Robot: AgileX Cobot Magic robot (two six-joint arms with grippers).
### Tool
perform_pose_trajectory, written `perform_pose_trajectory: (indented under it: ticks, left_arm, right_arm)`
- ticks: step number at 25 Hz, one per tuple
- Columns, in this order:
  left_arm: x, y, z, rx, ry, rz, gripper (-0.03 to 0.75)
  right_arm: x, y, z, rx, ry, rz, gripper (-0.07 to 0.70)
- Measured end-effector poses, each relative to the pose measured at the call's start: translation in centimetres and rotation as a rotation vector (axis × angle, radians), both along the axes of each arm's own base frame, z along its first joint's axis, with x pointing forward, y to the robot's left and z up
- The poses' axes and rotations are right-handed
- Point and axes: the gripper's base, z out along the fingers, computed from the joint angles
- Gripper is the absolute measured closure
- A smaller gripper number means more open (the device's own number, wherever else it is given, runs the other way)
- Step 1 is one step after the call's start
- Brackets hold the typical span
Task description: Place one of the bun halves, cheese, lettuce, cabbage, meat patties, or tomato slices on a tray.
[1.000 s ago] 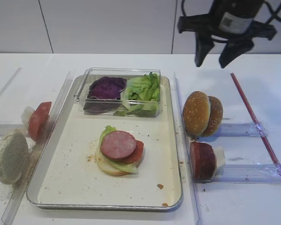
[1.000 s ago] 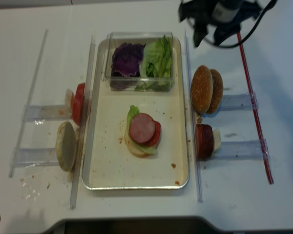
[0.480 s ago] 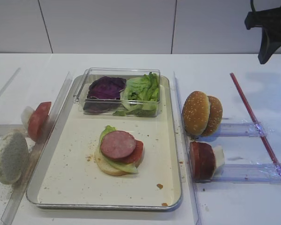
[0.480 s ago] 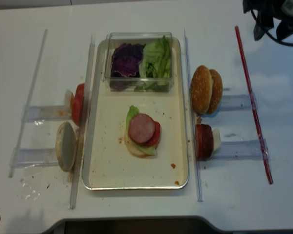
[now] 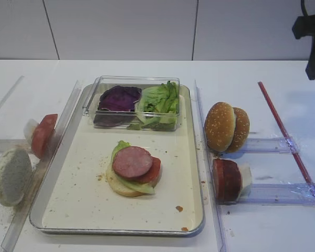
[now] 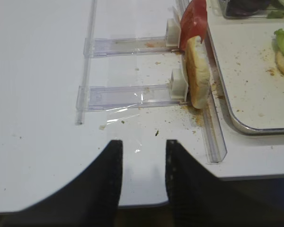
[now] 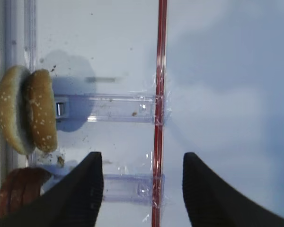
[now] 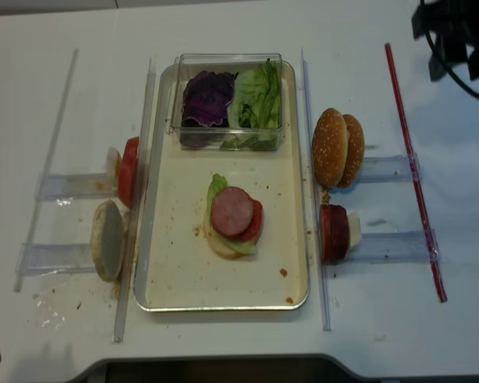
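Observation:
On the metal tray (image 5: 115, 230) sits a stack: a pale bun half, lettuce, a tomato slice (image 5: 154, 170) and a meat patty (image 5: 132, 161) on top. Cabbage (image 5: 118, 98) and lettuce (image 5: 160, 100) fill the clear box at the tray's back. Sesame bun halves (image 5: 220, 126) and meat patties (image 5: 227, 180) stand on edge right of the tray. Tomato slices (image 5: 43, 134) and a pale bun half (image 5: 11, 175) stand to its left. No cheese is in view. My right gripper (image 7: 142, 163) hangs open and empty, high at the far right. My left gripper (image 6: 142, 146) is open and empty over the table's front-left edge.
Clear plastic rails (image 5: 268, 144) with white pusher blocks hold the food on both sides of the tray. A red strip (image 5: 286, 136) runs along the table right of the right-hand rails. Crumbs lie around the pale bun half (image 6: 199, 78).
My right gripper has swung from above the table's back, near the sesame buns, out to the far right edge of the view, still open and empty. The food has not moved.

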Motion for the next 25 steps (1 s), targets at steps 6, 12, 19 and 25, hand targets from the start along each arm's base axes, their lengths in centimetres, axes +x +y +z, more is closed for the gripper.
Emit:
perform_pose_trajectory:
  ticks: [6,12,19,25]
  left_arm:
    - [0.0,0.0,0.0,0.0,0.0,0.0,0.497]
    - [0.0,0.0,0.0,0.0,0.0,0.0,0.497]
    - [0.0,0.0,0.0,0.0,0.0,0.0,0.497]
    - [0.0,0.0,0.0,0.0,0.0,0.0,0.498]
  right_arm:
    - [-4.8,-0.5,-0.7,-0.012,0.019,0.008,0.227]
    - [-10.0,-0.8,-1.3,-0.008,0.005,0.023,0.246]
    - [-15.8,-1.2,-1.6,-0.01,-0.082,0.056,0.301]
    - [-20.1,-1.6,-1.4,-0.009,-0.202,0.071,0.311]
